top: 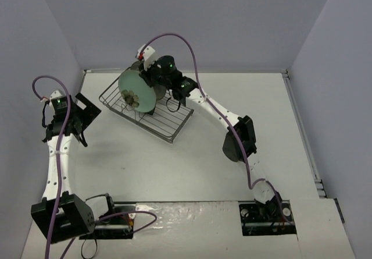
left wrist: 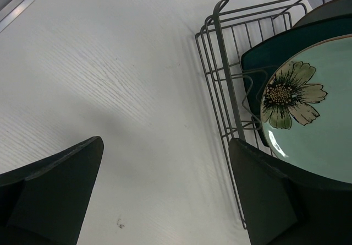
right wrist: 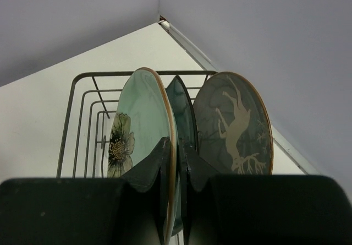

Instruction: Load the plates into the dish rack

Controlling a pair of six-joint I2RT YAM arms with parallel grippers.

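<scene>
The right gripper [right wrist: 177, 156] pinches the rim of the green plate [right wrist: 137, 118], which stands upright in the dish rack [right wrist: 88, 75] beside the teal plate [right wrist: 182, 104] and the deer plate [right wrist: 234, 124]. This looks like the last placement, so the next move is probably to shift the green plate toward the rack's left end and set it down there before letting go. The left gripper [left wrist: 165, 146] hangs wide open beside the rack.

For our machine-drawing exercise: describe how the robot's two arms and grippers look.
The left arm and right arm have white links with bulky black joint housings. A purple cable runs along each, and small green lights glow near the wrists. The gripper fingers are dark, flat-sided wedges.
</scene>
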